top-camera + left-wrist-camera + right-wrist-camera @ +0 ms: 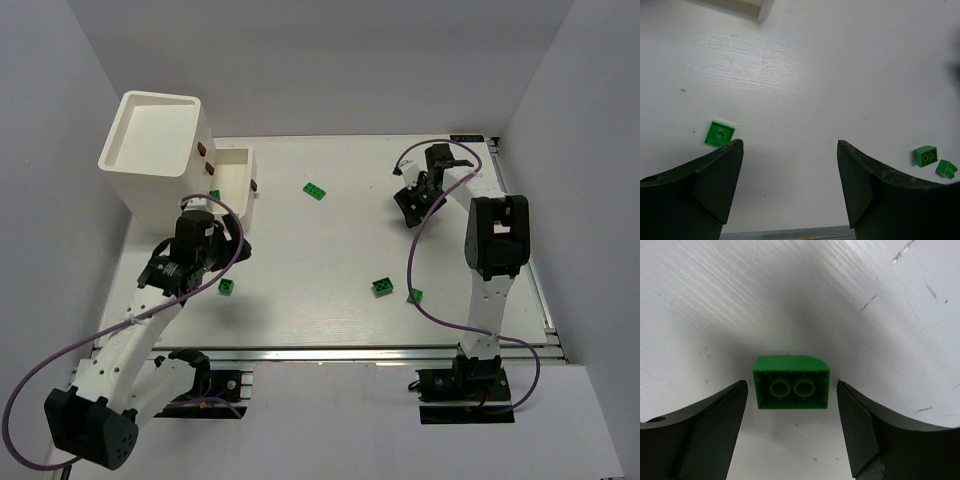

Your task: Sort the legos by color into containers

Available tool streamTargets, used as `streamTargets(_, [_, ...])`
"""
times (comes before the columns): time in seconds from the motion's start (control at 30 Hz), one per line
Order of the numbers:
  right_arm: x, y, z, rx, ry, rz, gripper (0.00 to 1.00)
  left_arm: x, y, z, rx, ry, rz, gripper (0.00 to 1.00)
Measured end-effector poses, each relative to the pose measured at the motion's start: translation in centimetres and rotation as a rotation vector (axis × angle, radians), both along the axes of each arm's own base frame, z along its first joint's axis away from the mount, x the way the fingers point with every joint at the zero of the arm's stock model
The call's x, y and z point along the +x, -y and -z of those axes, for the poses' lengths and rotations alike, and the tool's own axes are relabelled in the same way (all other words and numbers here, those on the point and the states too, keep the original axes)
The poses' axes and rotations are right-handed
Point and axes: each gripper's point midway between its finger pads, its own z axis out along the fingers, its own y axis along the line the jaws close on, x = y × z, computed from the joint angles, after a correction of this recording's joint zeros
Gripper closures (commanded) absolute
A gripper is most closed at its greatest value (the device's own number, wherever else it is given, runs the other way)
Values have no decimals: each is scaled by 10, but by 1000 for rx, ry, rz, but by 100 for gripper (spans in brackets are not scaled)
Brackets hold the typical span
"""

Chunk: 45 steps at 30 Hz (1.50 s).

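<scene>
While the right gripper (pixel 790 388) stands spread, a green lego (pixel 791 375) lies untouched between its fingers (pixel 705 425)

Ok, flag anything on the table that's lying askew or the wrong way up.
The green brick between the open fingers of the right gripper lies tipped: its hollow underside with two tubes faces the wrist camera, not its studs. A second brick in the left wrist view shows its tubes too. Nothing looks damaged.

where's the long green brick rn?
Top view: the long green brick lies alone at the far middle of the table, between the low tray on the left and the right gripper.
</scene>
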Motion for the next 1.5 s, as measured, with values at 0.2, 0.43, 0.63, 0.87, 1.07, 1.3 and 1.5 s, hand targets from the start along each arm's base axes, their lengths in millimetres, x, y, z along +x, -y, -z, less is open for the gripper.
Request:
streamTargets(0.2, [2, -9, 2, 19, 10, -47, 59, -21, -19, 25, -12, -52, -133, 15])
streamTargets(0.43, [-9, -52, -5, 138, 1, -191, 100, -41, -43, 51, -16, -143, -346, 9])
streamTargets(0.63, [-6, -170, -72, 366, 119, -423, 98, -51, -51, 78, 3, -270, -472, 6])
streamTargets(0.87, [-11, -337, -178, 700, 391, -624, 97, -57, -49, 92, 0, -347, -507, 6])
streamTargets(1.07, [-23, -429, -184, 919, 482, -633, 97, -58, -45, 91, -21, -359, -499, 6])
streamTargets(1.3, [-14, -483, -161, 1012, 594, -580, 89, -67, -42, 83, -54, -357, -483, 5])
streamTargets(1.5, [-7, -514, -170, 1053, 746, -572, 73, -69, -46, 61, -67, -291, -472, 5])
